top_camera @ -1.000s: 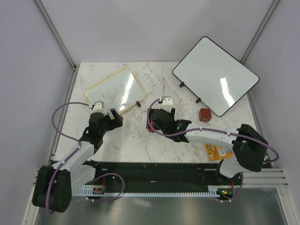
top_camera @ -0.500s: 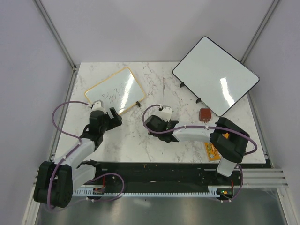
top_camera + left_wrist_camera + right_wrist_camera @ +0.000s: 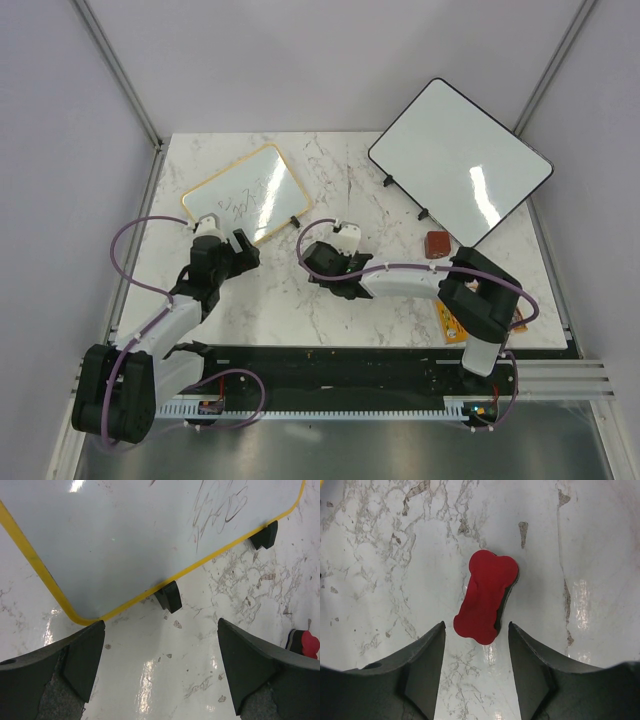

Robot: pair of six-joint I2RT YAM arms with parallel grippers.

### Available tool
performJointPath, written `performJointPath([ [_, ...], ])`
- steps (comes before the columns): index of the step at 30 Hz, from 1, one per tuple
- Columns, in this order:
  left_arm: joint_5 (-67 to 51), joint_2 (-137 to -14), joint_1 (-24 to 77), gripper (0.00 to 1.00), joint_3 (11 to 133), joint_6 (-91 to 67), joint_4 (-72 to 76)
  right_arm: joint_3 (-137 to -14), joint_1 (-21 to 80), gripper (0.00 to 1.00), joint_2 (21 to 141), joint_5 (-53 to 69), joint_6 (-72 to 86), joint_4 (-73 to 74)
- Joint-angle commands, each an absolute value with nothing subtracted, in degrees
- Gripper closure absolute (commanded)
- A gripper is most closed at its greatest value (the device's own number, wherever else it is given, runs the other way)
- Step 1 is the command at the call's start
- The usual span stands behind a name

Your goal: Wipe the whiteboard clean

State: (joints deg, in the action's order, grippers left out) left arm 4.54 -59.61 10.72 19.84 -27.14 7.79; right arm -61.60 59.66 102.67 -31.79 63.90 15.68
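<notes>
Right wrist view puts the red eraser (image 3: 487, 597) just ahead of the right pincer (image 3: 476, 627), flat on the marbled worktop (image 3: 380, 555). The eraser is bone-shaped. Its long axis runs almost straight away from the pincer, leaning a little to the right, so the jaws face its long sides. Its near end sits between the two fingertips, which stand partly apart. A thin strip of worktop shows on each side, so I judge that nothing is gripped yet.

From the top external view, the yellow-framed whiteboard (image 3: 245, 193) lies at the far left of the worktop, beyond and to the left of the right pincer (image 3: 322, 265). The left pincer (image 3: 235, 243) is much nearer to it, sitting just off its near edge. The right arm is the one nearer the eraser.

Left wrist view shows the left pincer (image 3: 161, 645) spread wide and empty. The board's near corner, one of its black feet (image 3: 168, 596) and the pen scribbles (image 3: 220, 505) lie straight ahead of it.

In the top external view the eraser is hidden under the right wrist. The left wrist view catches only a red sliver of it at the frame edge. How high the right fingertips stand above the worktop cannot be told.
</notes>
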Motion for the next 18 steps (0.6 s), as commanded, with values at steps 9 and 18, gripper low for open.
performJointPath([
  [9, 4.57, -59.15, 10.37, 0.01, 20.57, -28.74, 9.05, -70.05, 57.13, 0.40, 109.24, -33.22, 64.77, 19.24],
  [18, 3.69, -59.41, 10.28, 0.01, 20.39, -28.74, 9.76, -69.26, 54.76, 0.41, 109.86, -34.01, 63.55, 20.39],
])
